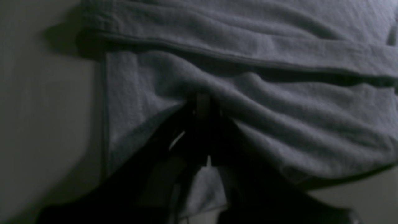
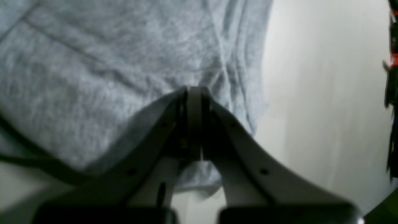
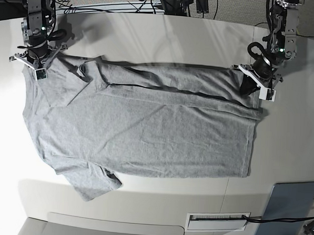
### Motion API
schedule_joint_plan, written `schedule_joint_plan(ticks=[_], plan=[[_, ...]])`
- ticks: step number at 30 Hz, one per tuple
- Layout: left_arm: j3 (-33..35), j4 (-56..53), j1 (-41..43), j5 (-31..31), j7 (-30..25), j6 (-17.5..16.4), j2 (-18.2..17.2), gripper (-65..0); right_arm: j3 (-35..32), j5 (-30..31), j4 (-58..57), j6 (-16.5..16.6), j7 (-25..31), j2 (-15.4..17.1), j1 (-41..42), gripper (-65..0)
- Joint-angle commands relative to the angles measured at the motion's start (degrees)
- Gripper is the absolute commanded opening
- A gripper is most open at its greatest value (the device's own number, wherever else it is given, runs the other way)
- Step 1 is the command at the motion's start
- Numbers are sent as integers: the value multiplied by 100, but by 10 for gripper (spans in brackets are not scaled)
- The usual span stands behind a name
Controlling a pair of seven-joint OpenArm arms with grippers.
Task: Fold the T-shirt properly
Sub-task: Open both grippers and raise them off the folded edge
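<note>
The heather-grey T-shirt (image 3: 146, 127) lies spread across the white table, plain side up, collar end at the left and hem at the right. Its far long edge is doubled over in a narrow band. My left gripper (image 3: 252, 85) is at the far hem corner; in the left wrist view its jaws (image 1: 202, 104) are shut with the T-shirt (image 1: 279, 124) bunched at the tips. My right gripper (image 3: 36, 69) is at the far shoulder end; in the right wrist view its jaws (image 2: 194, 93) are shut on the edge of the T-shirt (image 2: 93, 62).
A grey-blue flat panel (image 3: 289, 208) lies at the near right corner, with a white slotted plate (image 3: 217, 222) beside it. Cables run along the table's far edge (image 3: 152, 9). Bare white table (image 3: 287, 145) shows to the right of the hem.
</note>
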Motion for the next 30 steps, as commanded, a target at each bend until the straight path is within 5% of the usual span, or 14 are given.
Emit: schedule_joint_plan(ticks=[1, 7, 20, 30], plan=[[17, -46, 208, 175, 538, 37, -52, -650, 52, -39, 26, 50, -260, 87, -63, -650], [17, 223, 774, 577, 623, -402, -120, -650, 59, -238, 37, 63, -164, 299, -614, -650], [17, 603, 2173, 835, 647, -411, -704, -650, 1189, -345, 553, 286, 31, 350, -2098, -650], [17, 605, 2632, 1220, 627, -411, -721, -650, 1215, -348, 896, 205, 17, 350, -2625, -650]])
